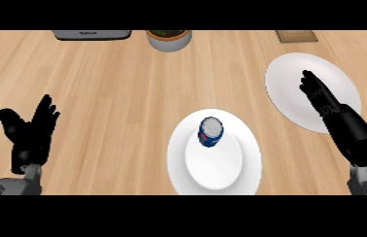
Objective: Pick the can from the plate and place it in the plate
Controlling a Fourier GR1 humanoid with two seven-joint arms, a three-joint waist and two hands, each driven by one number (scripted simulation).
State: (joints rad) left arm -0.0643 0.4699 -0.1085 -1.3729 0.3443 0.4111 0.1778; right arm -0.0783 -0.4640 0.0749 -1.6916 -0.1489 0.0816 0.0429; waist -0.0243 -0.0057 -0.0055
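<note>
counter point(108, 95): light wood grain | far edge: grey appliance point(91, 34), white pot point(169, 39), brown board point(295, 35)

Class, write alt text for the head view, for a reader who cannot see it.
A blue can stands upright on a white plate on a wooden counter, with a second white plate to its right. The open right hand is over that second plate; the open left hand rests at the left edge.

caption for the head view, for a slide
Blue can upright on the near plate; right hand open over the far plate, left hand resting open.
</note>
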